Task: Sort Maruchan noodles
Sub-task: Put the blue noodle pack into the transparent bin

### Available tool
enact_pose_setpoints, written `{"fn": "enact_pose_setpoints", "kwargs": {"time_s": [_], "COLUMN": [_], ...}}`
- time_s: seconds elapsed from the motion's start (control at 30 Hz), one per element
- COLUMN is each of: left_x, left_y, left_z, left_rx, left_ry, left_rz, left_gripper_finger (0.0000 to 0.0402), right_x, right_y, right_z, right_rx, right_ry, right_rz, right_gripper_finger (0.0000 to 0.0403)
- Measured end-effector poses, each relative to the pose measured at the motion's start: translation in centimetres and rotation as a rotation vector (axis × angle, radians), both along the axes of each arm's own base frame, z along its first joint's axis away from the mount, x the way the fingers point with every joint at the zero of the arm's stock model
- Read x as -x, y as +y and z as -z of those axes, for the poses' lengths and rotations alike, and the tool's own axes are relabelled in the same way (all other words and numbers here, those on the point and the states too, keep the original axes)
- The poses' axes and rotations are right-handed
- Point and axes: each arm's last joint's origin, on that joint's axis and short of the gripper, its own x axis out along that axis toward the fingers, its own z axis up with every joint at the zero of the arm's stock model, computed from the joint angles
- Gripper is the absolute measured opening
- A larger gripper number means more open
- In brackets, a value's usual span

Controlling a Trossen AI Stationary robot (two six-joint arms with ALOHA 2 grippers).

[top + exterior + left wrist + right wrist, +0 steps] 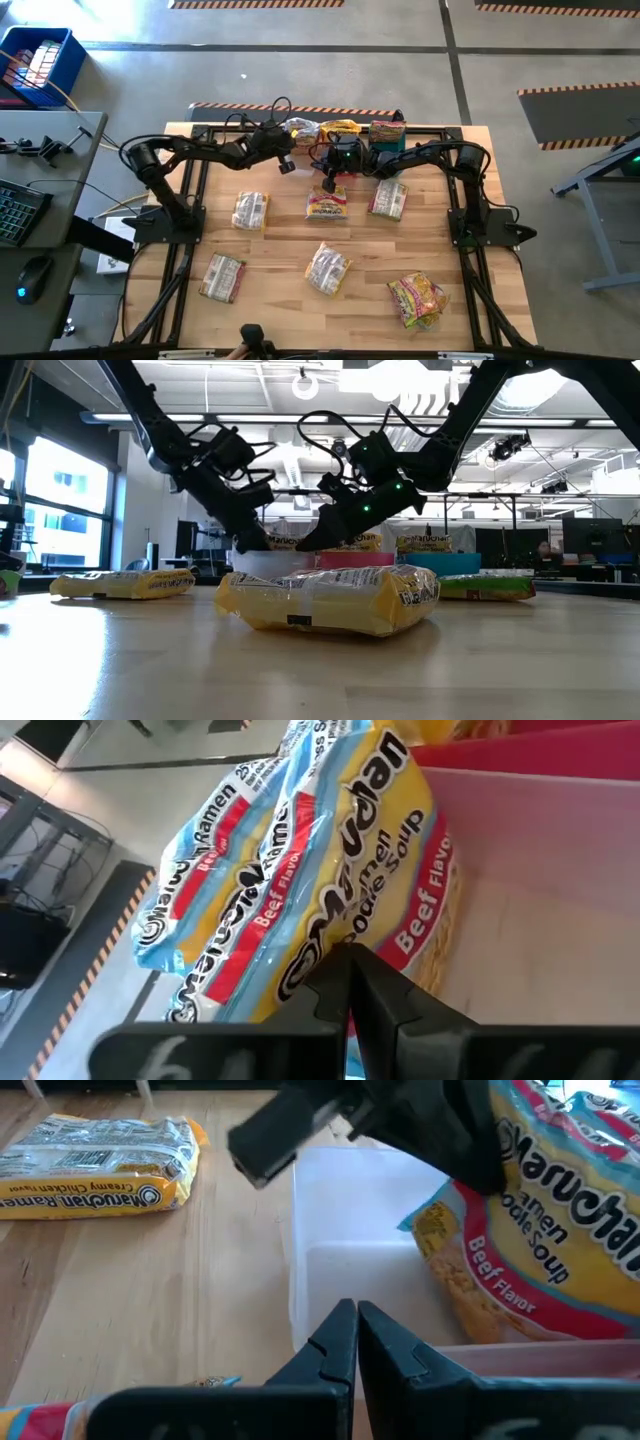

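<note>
The Maruchan noodles are flat, crinkly rectangular plastic packets. Six lie loose on the pale wooden table. A far row holds a silvery-white packet at left, a yellow-orange packet at centre and a silvery-white packet at right. A near row holds a silvery-white packet at left, a silvery-white packet at centre and a reddish-pink packet with green print at the near right. All six lie well apart from one another.

More packets stand in a row of plastic bins at the far edge. Blue, yellow and red Beef Flavor packets fill the clear bin. Just beside it stands the red bin, then the teal bin to the right.

The left tool hangs at the near side of the clear bin, its fingers closed on nothing. The right tool hangs over the far edge of the yellow-orange centre packet, near the red bin, its fingers also closed on nothing.
</note>
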Motion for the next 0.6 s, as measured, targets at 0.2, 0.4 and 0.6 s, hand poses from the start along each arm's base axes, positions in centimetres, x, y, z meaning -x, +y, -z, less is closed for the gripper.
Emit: {"fn": "enact_pose_setpoints", "kwargs": {"time_s": [0.2, 0.4, 0.6], "left_x": [0.5, 0.7, 0.3], "left_y": [0.5, 0.2, -0.5], "left_z": [-0.5, -3.1, -3.3], "left_rx": [-0.009, 0.012, 0.196], "left_ry": [-0.010, -0.014, -0.103], "left_rz": [-0.021, 0.008, 0.161], "left_gripper_finger": [0.0000, 0.0000, 0.0000], "right_x": [0.0, 0.0, 0.0], "right_y": [0.0, 0.0, 0.0], "right_z": [0.0, 0.0, 0.0], "right_rx": [0.000, 0.002, 0.003], "right_ry": [0.000, 0.001, 0.001], "right_rz": [0.000, -0.001, -0.001], "right_gripper_finger": [0.0000, 0.0000, 0.0000]}}
